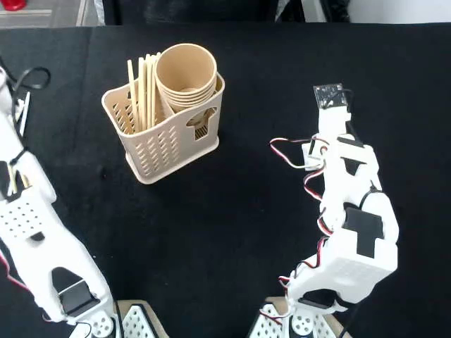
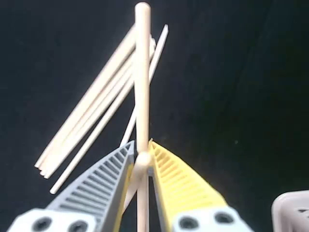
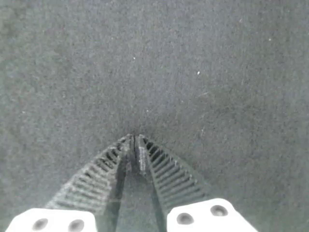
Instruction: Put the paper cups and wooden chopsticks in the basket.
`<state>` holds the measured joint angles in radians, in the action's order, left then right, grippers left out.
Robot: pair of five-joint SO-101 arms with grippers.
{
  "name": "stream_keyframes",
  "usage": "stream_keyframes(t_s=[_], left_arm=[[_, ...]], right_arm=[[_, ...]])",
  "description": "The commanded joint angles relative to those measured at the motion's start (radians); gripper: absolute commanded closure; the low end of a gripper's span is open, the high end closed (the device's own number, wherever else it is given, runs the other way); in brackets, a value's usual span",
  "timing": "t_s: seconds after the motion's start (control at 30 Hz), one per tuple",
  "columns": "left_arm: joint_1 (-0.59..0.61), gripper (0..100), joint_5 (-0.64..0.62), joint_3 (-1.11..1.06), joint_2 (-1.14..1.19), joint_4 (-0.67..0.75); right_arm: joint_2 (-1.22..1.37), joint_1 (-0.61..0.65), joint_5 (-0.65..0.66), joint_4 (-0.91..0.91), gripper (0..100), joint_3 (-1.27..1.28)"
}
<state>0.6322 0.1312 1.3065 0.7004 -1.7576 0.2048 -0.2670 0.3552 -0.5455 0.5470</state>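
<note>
Clamping two wooden chopsticks (image 2: pixel 142 72), the left gripper (image 2: pixel 143 147) is poised near the loose chopsticks (image 2: pixel 91 111), presumably for transfer to the basket (image 1: pixel 165 144) where the paper cups (image 1: pixel 187 70) are stacked. The right gripper (image 3: pixel 134 140) is pressed closed, empty.

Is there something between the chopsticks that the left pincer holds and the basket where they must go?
Nothing visible. The left pincer is shut on two chopsticks, and no thing lies on the black cloth between that arm and the basket. Other chopsticks already stand in the basket.
</note>
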Motion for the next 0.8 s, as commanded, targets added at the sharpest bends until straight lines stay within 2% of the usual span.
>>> stream_keyframes(t_s=[0.0, 0.27, 0.43, 0.57, 0.67, 0.77], left_arm=[[-0.019, 97, -0.032, 0.048, -0.181, -0.003], [-0.101, 97, -0.132, 0.013, -0.399, -0.006], [-0.177, 97, -0.152, -0.251, -0.583, -0.006], [-0.232, 97, -0.152, -0.51, -0.816, 0.003], [-0.26, 97, -0.152, -0.72, -1.019, 0.097], [-0.262, 97, -0.152, -0.984, -1.226, 0.298]], right_arm=[[-0.059, -0.003, 0.011, 0.005, 98.5, -0.002], [-0.059, -0.003, 0.011, 0.005, 98.5, -0.002], [-0.059, -0.003, 0.011, 0.005, 98.5, -0.001], [-0.059, -0.003, 0.011, 0.005, 98.5, -0.001], [-0.059, -0.003, 0.011, 0.005, 98.5, -0.001], [-0.059, -0.003, 0.011, 0.005, 98.5, -0.001]])
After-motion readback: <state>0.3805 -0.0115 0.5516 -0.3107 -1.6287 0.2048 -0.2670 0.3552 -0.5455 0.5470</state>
